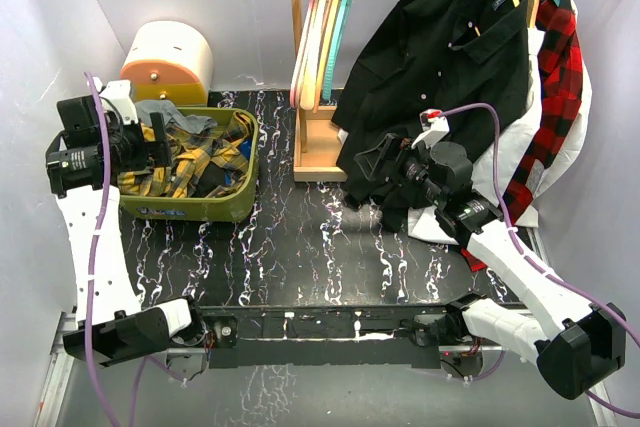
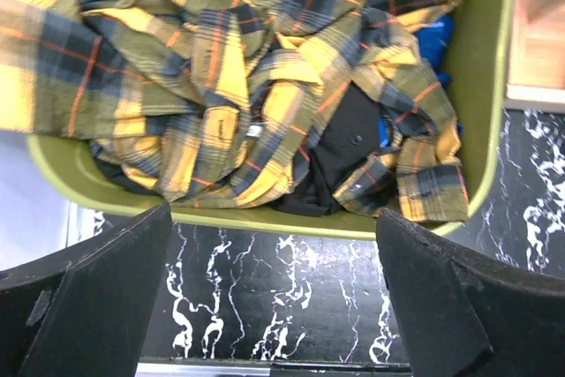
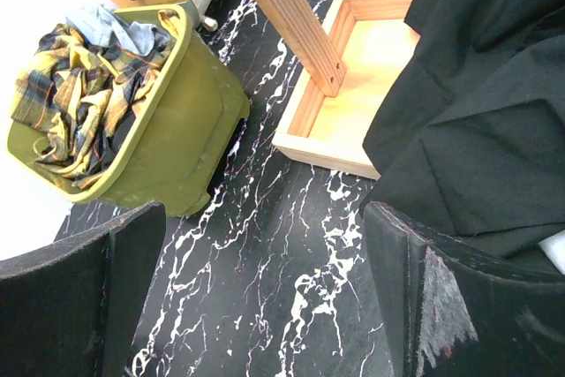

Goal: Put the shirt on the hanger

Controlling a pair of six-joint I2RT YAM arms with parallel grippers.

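The yellow-and-black plaid shirt (image 1: 190, 162) lies crumpled in an olive-green bin (image 1: 200, 209) at the left. It fills the left wrist view (image 2: 221, 86) and shows in the right wrist view (image 3: 79, 103). The teal hanger (image 1: 343, 17) hangs on the wooden rack's rail at the back, beside other hangers. My left gripper (image 1: 155, 147) is open and empty at the bin's left side, above the shirt; its jaws (image 2: 274, 245) frame the bin's near rim. My right gripper (image 1: 372, 169) is open and empty above the table (image 3: 265, 245), right next to a hanging black shirt.
The wooden rack's base tray (image 1: 320, 147) stands mid-table. Pink and cream hangers (image 1: 310, 27) hang by the teal one. A black shirt (image 1: 440, 57) and a red-and-black plaid shirt (image 1: 555, 97) hang at right. An orange-and-cream container (image 1: 170, 62) stands behind the bin. White walls close both sides.
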